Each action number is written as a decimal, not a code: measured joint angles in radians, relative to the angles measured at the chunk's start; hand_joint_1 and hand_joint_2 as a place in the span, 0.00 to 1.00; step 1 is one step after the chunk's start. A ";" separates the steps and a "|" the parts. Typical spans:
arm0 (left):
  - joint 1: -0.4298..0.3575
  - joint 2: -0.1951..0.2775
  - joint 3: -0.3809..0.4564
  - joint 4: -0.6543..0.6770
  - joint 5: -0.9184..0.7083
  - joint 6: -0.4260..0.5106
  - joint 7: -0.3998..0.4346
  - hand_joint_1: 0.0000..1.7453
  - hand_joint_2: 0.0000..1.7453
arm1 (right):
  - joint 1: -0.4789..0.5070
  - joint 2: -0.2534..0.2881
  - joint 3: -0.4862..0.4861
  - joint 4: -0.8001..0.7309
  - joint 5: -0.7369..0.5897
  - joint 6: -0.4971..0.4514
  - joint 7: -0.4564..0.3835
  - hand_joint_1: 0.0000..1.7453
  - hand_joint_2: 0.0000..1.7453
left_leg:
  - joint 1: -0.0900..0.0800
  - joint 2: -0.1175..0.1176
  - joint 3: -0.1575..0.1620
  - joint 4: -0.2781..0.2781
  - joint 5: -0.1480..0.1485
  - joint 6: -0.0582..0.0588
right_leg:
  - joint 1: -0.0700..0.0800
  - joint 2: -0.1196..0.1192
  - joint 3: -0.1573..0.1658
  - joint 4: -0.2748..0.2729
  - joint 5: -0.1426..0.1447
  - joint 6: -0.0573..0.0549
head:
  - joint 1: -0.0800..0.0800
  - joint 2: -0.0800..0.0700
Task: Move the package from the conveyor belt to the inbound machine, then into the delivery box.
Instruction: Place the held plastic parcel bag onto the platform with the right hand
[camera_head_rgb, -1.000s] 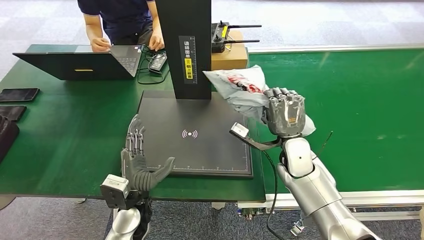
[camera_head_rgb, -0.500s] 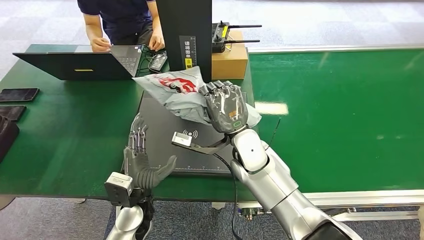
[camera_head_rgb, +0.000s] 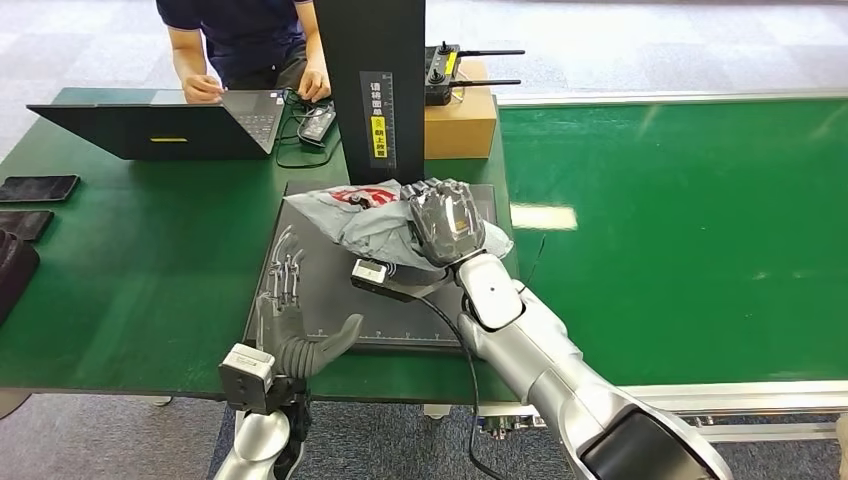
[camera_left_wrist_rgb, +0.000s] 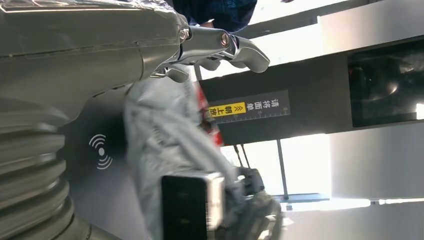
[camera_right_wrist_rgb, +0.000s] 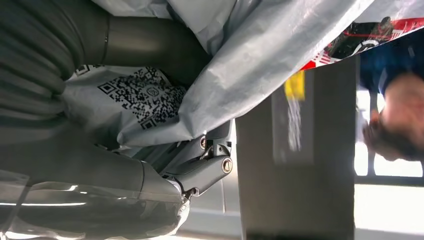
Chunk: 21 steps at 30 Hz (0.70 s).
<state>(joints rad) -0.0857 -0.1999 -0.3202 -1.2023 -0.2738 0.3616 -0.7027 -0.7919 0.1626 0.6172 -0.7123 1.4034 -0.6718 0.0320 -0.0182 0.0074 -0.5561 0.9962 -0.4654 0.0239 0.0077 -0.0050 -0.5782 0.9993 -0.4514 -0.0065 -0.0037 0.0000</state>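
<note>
Left hand (camera_head_rgb: 290, 325) rests open and empty at the near-left edge of the inbound machine's black scanning platform (camera_head_rgb: 330, 290), fingers apart and pointing toward the column. Further right, the right hand (camera_head_rgb: 445, 222) grips the grey plastic mailer package (camera_head_rgb: 355, 215), which hangs over the rear half of the platform, just before the black upright column (camera_head_rgb: 378, 90); contact with the platform cannot be confirmed. The green conveyor belt (camera_head_rgb: 690, 230) lies to the right, apart from the package. Assessment: the step in hand is placing the package on the machine. It would be done well by lowering the package flat over the platform's centre, clear of the column, with the printed code exposed, and releasing only once it is supported. The right wrist view shows a QR label (camera_right_wrist_rgb: 137, 97) on the package's surface beside the hand, which the head view hides. The left wrist view shows the platform's wireless mark (camera_left_wrist_rgb: 101, 151) beneath the hanging package.
</note>
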 joint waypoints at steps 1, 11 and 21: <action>0.000 0.000 0.000 0.001 0.000 0.002 0.000 0.00 1.00 | -0.001 0.002 0.000 0.027 -0.001 -0.004 0.002 0.14 1.00 | 0.000 0.000 0.000 0.000 0.000 0.000 | 0.000 0.000 0.000 0.000 0.000 0.000 | 0.000 0.000; 0.000 0.000 0.000 0.004 -0.013 -0.008 0.000 0.00 1.00 | -0.003 0.013 -0.053 0.158 -0.226 0.059 -0.173 0.00 0.00 | 0.000 0.001 0.000 0.000 0.000 0.000 | 0.000 0.000 0.000 0.000 0.000 0.000 | 0.000 0.000; -0.002 0.000 0.001 0.009 -0.010 0.002 0.000 0.00 1.00 | 0.054 0.033 -0.195 0.070 -0.749 0.368 -0.503 0.00 1.00 | 0.000 0.001 0.000 0.000 0.000 0.000 | 0.000 0.001 0.000 0.000 0.000 -0.001 | 0.000 0.000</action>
<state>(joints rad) -0.0874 -0.1999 -0.3194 -1.1933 -0.2836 0.3634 -0.7026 -0.7382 0.1955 0.4227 -0.6427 0.6540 -0.3042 -0.4706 -0.0181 0.0083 -0.5556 0.9961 -0.4654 0.0237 0.0079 -0.0045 -0.5785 0.9994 -0.4511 -0.0072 -0.0038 0.0000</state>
